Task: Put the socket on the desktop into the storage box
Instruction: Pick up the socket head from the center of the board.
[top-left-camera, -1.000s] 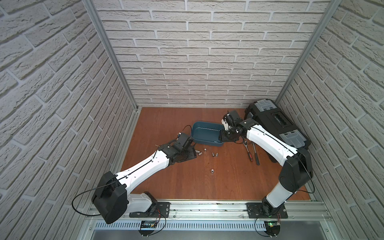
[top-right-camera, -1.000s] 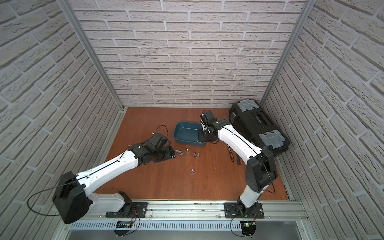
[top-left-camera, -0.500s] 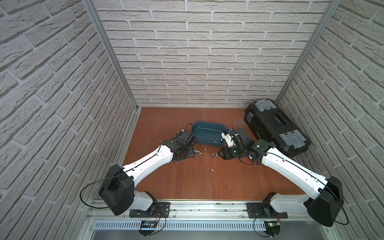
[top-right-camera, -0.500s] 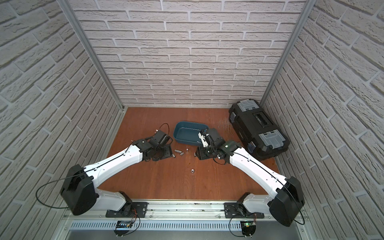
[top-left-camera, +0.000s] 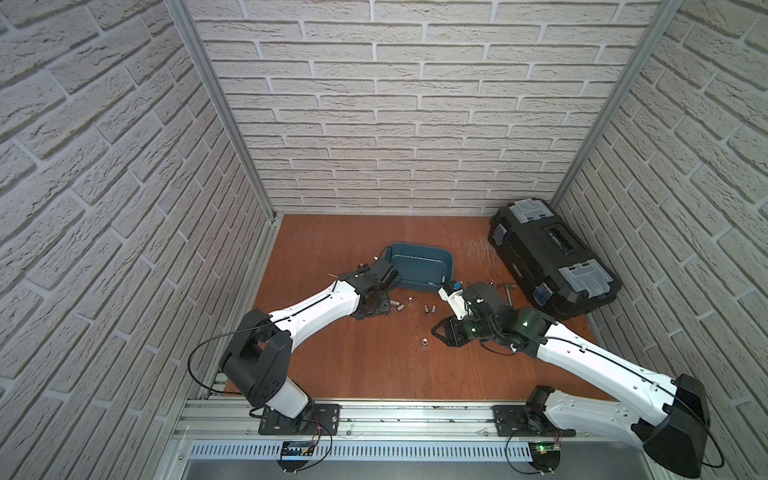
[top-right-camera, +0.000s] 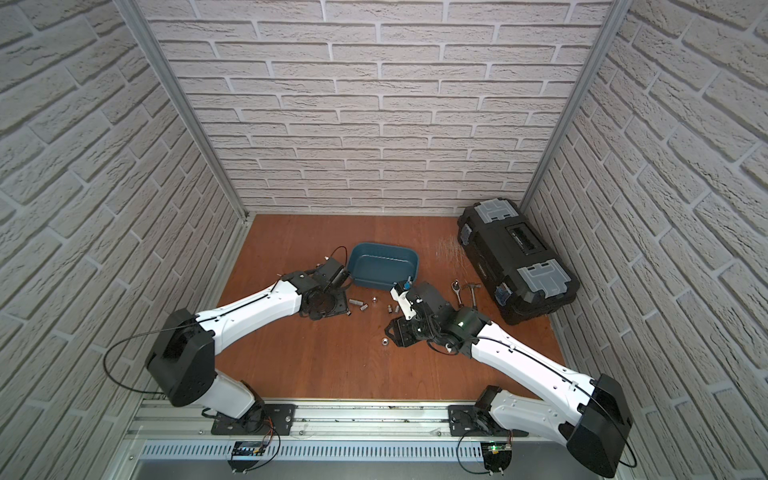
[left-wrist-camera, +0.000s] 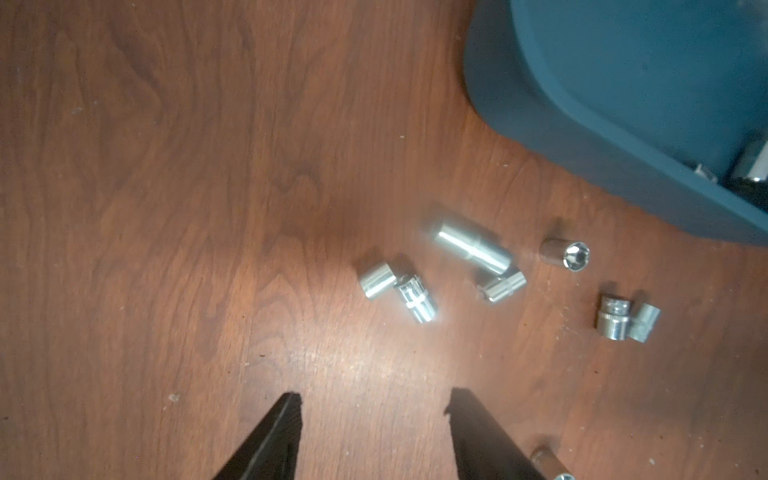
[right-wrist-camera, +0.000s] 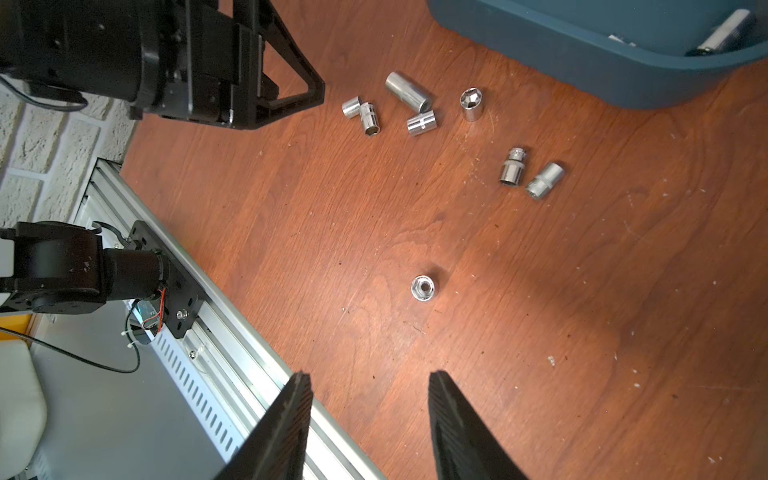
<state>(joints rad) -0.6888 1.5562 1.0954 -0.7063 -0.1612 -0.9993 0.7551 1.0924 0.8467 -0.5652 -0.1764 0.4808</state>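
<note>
Several shiny steel sockets (left-wrist-camera: 471, 247) lie scattered on the desktop (top-left-camera: 374, 365) just in front of the teal storage box (top-left-camera: 419, 266). One socket (right-wrist-camera: 423, 287) stands alone nearer the front, also seen in a top view (top-right-camera: 385, 341). At least one socket (right-wrist-camera: 723, 33) lies inside the storage box (right-wrist-camera: 582, 54). My left gripper (left-wrist-camera: 374, 401) is open low over the wood, short of the socket cluster, nothing between its fingers. My right gripper (right-wrist-camera: 368, 378) is open and empty, just short of the lone socket.
A black toolbox (top-left-camera: 552, 262) with grey latches fills the right back corner. A ratchet and a hammer (top-left-camera: 505, 291) lie between it and my right arm. The aluminium rail (top-left-camera: 374, 411) runs along the front edge. Brick walls close three sides.
My right gripper has drawn back from the storage box's edge toward the front, beside the lone socket. The left gripper has hardly moved.
</note>
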